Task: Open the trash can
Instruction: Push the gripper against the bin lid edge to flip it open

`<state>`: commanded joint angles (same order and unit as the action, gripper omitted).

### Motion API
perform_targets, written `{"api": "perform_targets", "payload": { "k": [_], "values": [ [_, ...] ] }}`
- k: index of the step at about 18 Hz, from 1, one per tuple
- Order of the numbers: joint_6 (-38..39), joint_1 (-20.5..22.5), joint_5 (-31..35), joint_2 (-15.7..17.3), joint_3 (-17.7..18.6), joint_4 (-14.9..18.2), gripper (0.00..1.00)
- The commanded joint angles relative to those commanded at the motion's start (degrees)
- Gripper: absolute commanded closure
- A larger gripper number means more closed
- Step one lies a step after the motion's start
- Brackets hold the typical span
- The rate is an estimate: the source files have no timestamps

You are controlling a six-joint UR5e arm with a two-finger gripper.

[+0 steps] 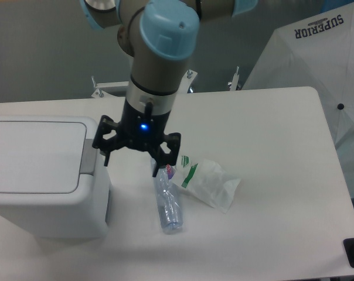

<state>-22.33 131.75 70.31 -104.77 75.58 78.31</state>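
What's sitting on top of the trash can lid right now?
Nothing rests on the trash can lid. The open gripper hangs empty by its right edge, hiding part of the grey tab. The inside is hidden.

- The robot arm [156,70] reaches down from the top of the view, its wrist tilted.
- A blue light glows on the wrist just above the gripper [133,158].
- The black fingers are spread wide, pointing down.
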Motion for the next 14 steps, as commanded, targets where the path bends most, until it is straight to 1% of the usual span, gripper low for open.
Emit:
{"api": "perform_targets", "payload": {
  "k": [10, 14],
  "values": [
    [0.0, -0.1, 0.4, -0.1, 1.3, 0.0, 0.0],
    [0.0, -0.1, 0.4, -0.2, 1.7, -0.7, 0.0]
  ]
}}
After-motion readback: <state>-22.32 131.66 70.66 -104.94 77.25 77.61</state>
